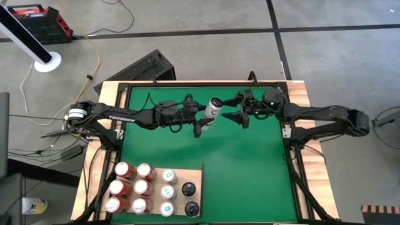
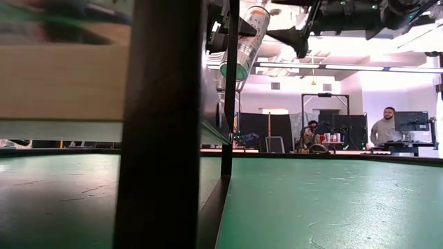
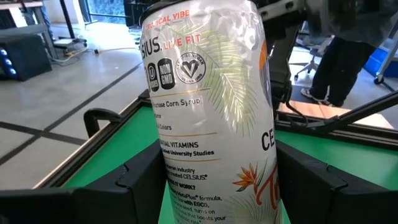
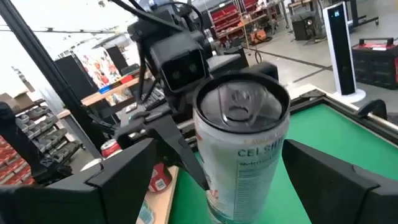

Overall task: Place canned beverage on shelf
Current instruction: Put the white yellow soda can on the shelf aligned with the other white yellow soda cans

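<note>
You will find the tall white printed beverage can [image 1: 213,109] held in the air above the green mat [image 1: 250,169], near the mat's 12 o'clock edge. The left gripper [image 1: 201,119] is clamped on the can's lower body; in the left wrist view its 2 dark fingers [image 3: 134,180] press against both sides of the can [image 3: 211,112]. In the low view the can [image 2: 246,43] hangs tilted, well clear of the mat [image 2: 332,200].

The right gripper [image 1: 237,108] sits just beside the can at its 3 o'clock side, with its fingers spread apart. In the right wrist view the can's silver top with pull tab [image 4: 241,107] stands between those 2 fingers [image 4: 339,171] without visible contact.

The pale flat wooden shelf board [image 1: 197,177] lies at the mat's 7 o'clock corner and carries 11 cans in rows. You can count 6 red-topped cans [image 1: 132,186] on the side toward 9 o'clock, then 3 white-topped cans [image 1: 167,192], then 2 black-topped cans [image 1: 190,199] nearest the bare part of the board. The held can is well apart from the shelf board.

A person [image 2: 384,128] stands in the room beyond the table in the low view.
</note>
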Robot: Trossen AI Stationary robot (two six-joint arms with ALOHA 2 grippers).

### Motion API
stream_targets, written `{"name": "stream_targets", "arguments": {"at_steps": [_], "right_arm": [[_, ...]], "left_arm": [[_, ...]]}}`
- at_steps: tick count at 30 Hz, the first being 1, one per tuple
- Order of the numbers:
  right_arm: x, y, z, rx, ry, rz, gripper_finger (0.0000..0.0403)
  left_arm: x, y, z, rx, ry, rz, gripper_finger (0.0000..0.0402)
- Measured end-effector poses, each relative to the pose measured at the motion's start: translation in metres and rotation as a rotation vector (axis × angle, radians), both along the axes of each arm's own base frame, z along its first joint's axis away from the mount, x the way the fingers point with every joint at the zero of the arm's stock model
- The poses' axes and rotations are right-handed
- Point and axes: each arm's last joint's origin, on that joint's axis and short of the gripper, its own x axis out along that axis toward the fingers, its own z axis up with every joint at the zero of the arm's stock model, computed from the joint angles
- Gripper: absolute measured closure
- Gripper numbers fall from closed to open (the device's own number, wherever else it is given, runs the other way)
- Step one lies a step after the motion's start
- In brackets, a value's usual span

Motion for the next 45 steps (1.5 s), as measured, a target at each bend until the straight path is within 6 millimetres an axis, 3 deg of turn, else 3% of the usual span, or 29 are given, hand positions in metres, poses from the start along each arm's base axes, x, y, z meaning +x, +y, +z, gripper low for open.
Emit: {"name": "stream_targets", "arguments": {"at_steps": [19,23,30,34,45], "right_arm": [[0.031,-0.011,-0.019,-0.06,-0.066,-0.047,0.0031],[0.03,-0.011,-0.017,-0.066,-0.081,-0.05,0.0053],[0.03,-0.011,-0.016,-0.071,-0.098,-0.049,0.0128],[0.03,-0.011,-0.016,-0.071,-0.097,-0.035,0.0129],[0.023,-0.012,-0.011,-0.075,-0.089,-0.034,0.0129]], "left_arm": [[0.0,0.0,-0.001,-0.001,0.009,-0.006,0.0168],[0.0,0.0,-0.001,0.002,0.011,-0.005,0.0168],[0.0,0.001,-0.002,0.01,0.024,0.003,0.0168],[0.0,0.001,-0.002,0.008,0.026,0.005,0.0165],[-0.004,0.0,-0.003,-0.007,0.077,0.002,0.0071]]}}
